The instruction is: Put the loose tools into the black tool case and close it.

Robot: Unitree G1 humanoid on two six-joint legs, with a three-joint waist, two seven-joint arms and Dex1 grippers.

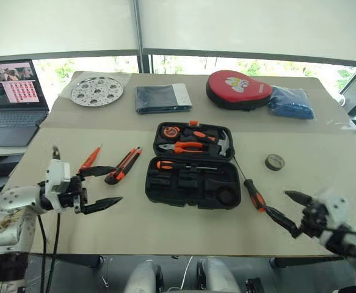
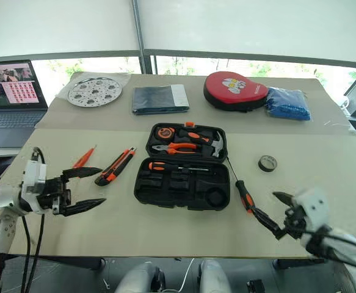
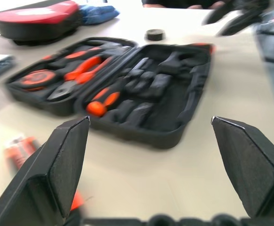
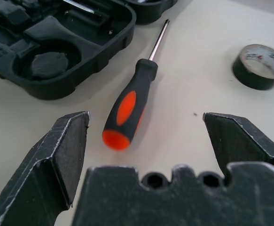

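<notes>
The black tool case [image 1: 191, 174] is lying open mid-table, one screwdriver [image 1: 184, 165] sitting inside it. A black-and-orange screwdriver [image 4: 134, 101] is resting just right of the case, the tape roll [image 1: 275, 162] farther right. The utility knife [image 1: 124, 165] and slim orange screwdriver [image 1: 90, 159] are lying left of it. The left gripper [image 1: 103, 186] is hanging wide, empty; the right gripper [image 1: 286, 210] is gaping wide near the screwdriver's handle.

Lab-like test room, paper-covered table [image 1: 165, 232], laptop [image 1: 10, 97], big windows [image 1: 251, 64]
</notes>
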